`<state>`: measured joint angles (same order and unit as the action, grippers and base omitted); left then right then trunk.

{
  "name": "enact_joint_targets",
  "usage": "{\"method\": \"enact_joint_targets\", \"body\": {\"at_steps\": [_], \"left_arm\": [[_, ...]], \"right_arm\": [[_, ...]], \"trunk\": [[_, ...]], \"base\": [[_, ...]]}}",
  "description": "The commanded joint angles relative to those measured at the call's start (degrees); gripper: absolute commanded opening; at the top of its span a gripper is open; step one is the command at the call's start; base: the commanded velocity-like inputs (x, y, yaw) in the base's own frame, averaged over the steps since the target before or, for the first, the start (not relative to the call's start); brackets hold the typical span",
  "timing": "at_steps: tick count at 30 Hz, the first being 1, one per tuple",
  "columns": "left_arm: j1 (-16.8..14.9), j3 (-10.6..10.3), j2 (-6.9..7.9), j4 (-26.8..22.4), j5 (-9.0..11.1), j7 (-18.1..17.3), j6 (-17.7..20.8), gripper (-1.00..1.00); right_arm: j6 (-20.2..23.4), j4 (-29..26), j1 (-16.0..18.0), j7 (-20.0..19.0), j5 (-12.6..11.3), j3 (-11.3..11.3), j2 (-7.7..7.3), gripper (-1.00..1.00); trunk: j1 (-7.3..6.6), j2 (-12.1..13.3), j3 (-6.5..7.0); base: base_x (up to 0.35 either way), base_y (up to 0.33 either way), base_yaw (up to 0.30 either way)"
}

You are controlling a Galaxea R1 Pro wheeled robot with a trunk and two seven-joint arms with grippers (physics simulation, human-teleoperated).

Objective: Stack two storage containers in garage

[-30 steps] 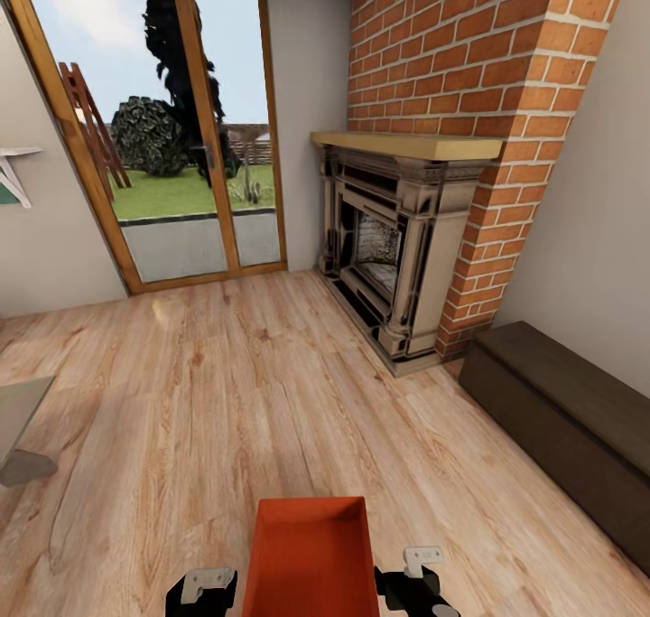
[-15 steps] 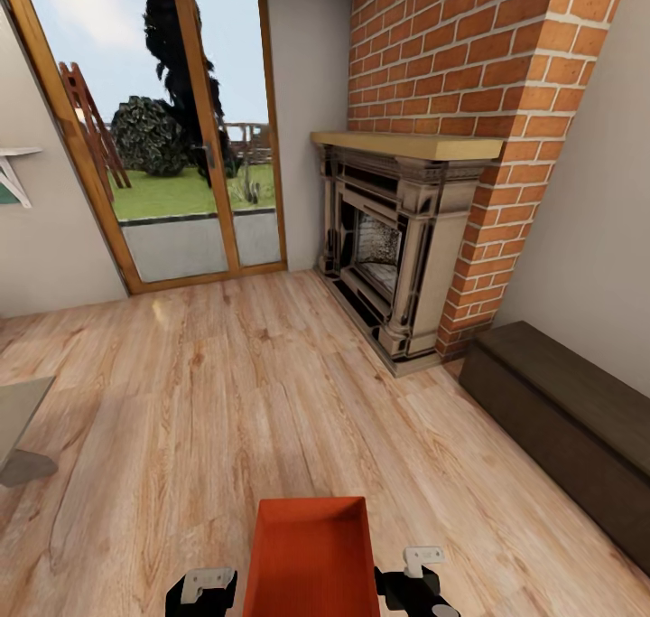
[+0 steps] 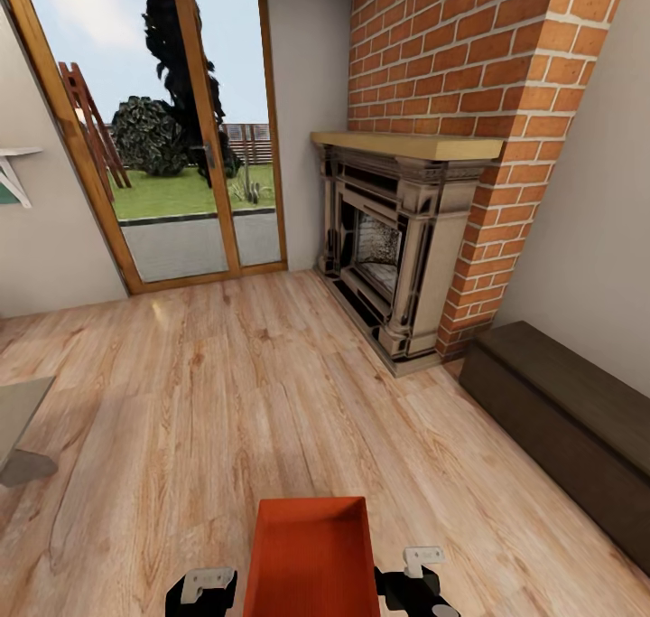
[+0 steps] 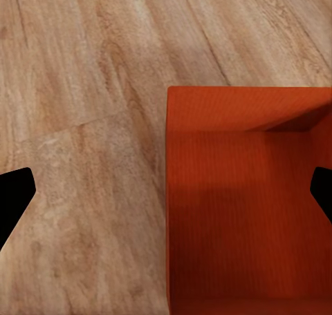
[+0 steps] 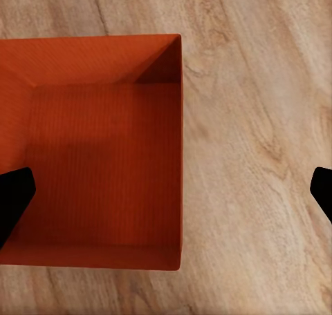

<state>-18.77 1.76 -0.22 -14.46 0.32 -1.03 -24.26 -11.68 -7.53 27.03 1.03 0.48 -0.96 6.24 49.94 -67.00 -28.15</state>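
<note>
Light wood-plank floor (image 3: 226, 400) of the living room, brick fireplace (image 3: 406, 238) ahead right, orange-red storage container (image 3: 311, 558) low centre, long axis pointing away from the robot, left gripper (image 4: 166, 197) and right gripper (image 5: 166, 197) each spread wide astride one side wall, wrist views revealing the ribbed bottom.

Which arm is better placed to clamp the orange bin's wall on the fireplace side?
Right. The right tool is open astride that wall of the storage container; the left tool straddles the opposite wall.
</note>
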Motion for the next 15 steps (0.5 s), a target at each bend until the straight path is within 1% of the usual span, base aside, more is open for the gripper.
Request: {"method": "enact_joint_targets", "body": {"at_steps": [1, 6, 15], "left_arm": [[-0.04, 0.18, -0.02, 0.05, 0.03, -0.11, -0.18, 1.0], [-0.04, 0.18, 0.0, 0.05, 0.03, -0.11, -0.18, 1.0], [-0.04, 0.18, -0.02, 0.05, 0.03, -0.11, -0.18, 1.0]], "right_arm": [[-0.18, 0.06, 0.04, 0.11, 0.05, -0.09, 0.0, 1.0], [-0.18, 0.06, 0.04, 0.11, 0.05, -0.09, 0.0, 1.0], [-0.18, 0.05, 0.04, 0.11, 0.05, -0.09, 0.0, 1.0]], "trunk": [[0.0, -0.03, -0.05], [0.0, -0.03, -0.05], [0.0, -0.03, -0.05]], "base": [[0.0, 0.0, 0.0], [0.0, 0.007, 0.0], [0.0, 0.072, 0.0]]}}
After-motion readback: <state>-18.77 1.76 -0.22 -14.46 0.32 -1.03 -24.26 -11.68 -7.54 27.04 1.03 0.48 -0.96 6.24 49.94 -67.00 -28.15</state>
